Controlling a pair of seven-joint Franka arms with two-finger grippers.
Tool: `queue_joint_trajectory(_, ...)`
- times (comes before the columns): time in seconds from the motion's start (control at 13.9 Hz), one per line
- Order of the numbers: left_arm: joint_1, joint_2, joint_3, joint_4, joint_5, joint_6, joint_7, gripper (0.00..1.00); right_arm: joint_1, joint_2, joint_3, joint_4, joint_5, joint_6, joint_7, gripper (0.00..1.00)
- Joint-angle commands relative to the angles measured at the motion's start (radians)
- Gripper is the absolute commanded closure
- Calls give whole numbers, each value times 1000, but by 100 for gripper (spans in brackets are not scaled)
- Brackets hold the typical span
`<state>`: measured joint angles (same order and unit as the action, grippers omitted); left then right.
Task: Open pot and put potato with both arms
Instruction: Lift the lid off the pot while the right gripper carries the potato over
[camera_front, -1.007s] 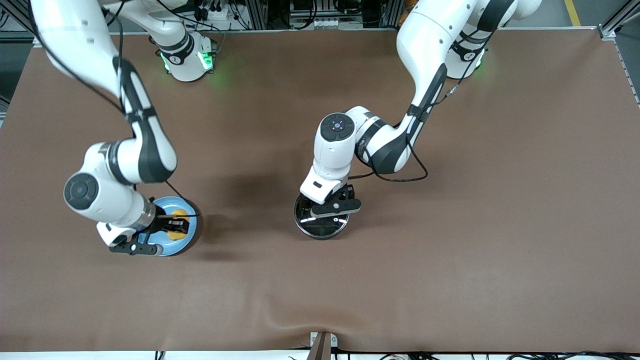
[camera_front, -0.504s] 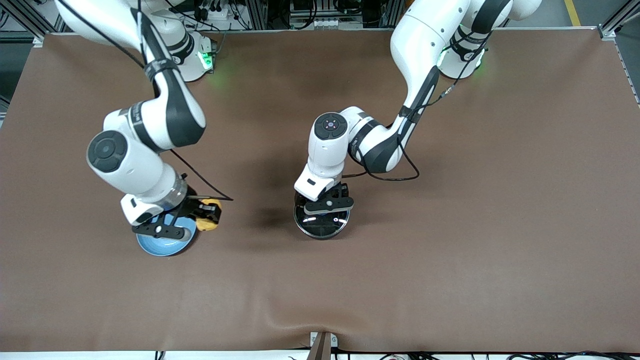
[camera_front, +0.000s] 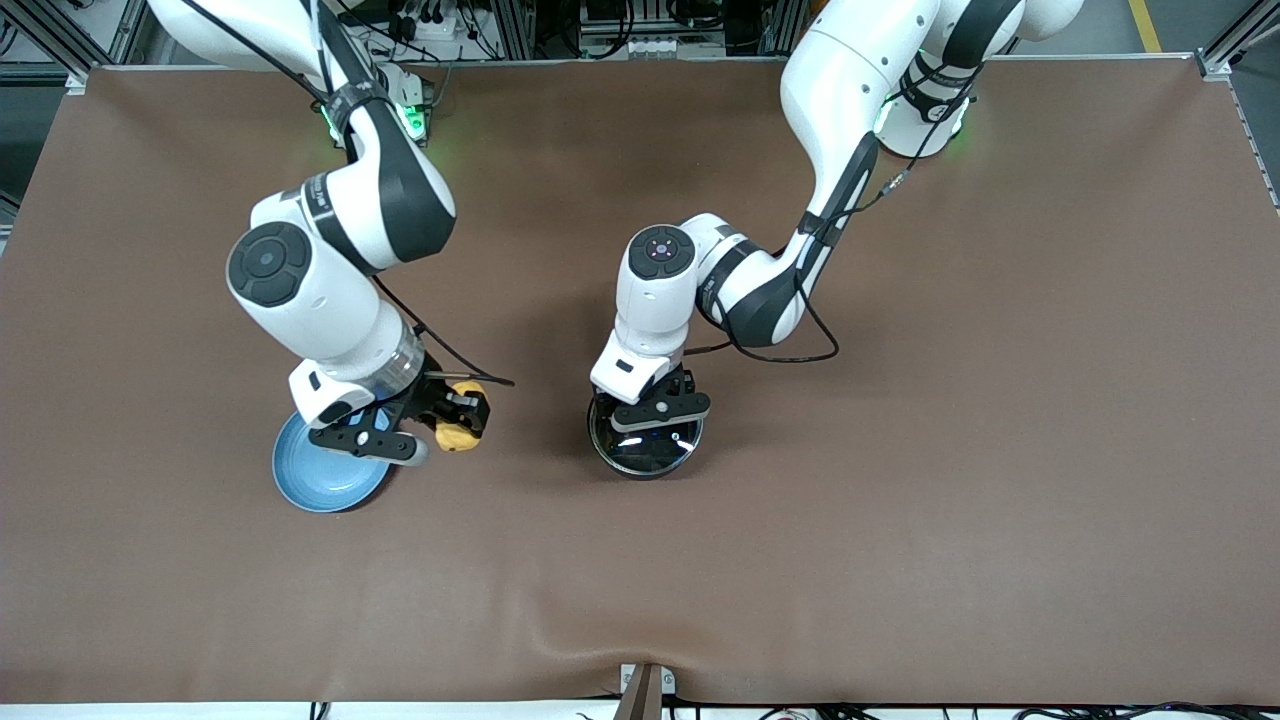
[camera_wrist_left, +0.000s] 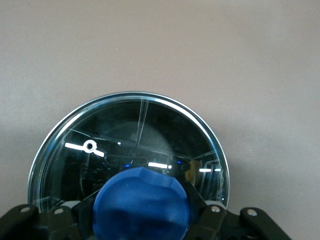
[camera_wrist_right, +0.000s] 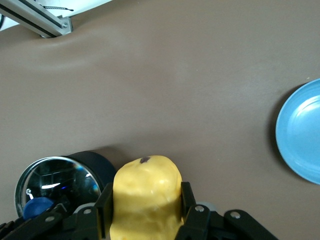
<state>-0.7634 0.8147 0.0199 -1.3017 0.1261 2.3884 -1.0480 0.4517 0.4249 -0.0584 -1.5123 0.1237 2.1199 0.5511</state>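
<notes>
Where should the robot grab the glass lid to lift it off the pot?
By the blue knob in the middle of the glass lid, coming straight down from above. It sticks up, and the left end effector is already around it.

A brown cloth covered the table (camera_front: 900, 480), with a slight ripple at the edge nearest the front camera. On it lay a flat blue plate (camera_front: 318, 482) toward the right arm's end and the lidded pot (camera_front: 645, 450) near the middle, well apart.
</notes>
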Motion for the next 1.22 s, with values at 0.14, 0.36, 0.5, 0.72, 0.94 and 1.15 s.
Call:
queue_joint_trajectory(0.14, 71, -135, -3, -17, -2, -109, 29, 100, 48, 6, -8, 21, 19, -6, 67, 83)
queue_joint_trajectory(0.36, 154, -218, -9, -111, -72, -130, 172, 100, 103, 17, -9, 23, 11, 17, 101, 82)
queue_joint_trajectory(0.5, 234, -331, -24, -268, -83, -127, 267, 100, 140, 50, -9, 24, 10, 76, 99, 82)
queue_joint_trajectory(0.72, 434, -471, -121, -523, -98, -34, 468, 100, 197, 159, -9, 75, 10, 192, 98, 83)
queue_joint_trajectory(0.94, 605, -487, -204, -643, -97, 57, 603, 100, 220, 288, -11, 211, 4, 210, 102, 91)
queue_joint_trajectory(1.15, 656, -447, -202, -677, -91, 124, 700, 100, 251, 366, -11, 247, 1, 273, 75, 93)
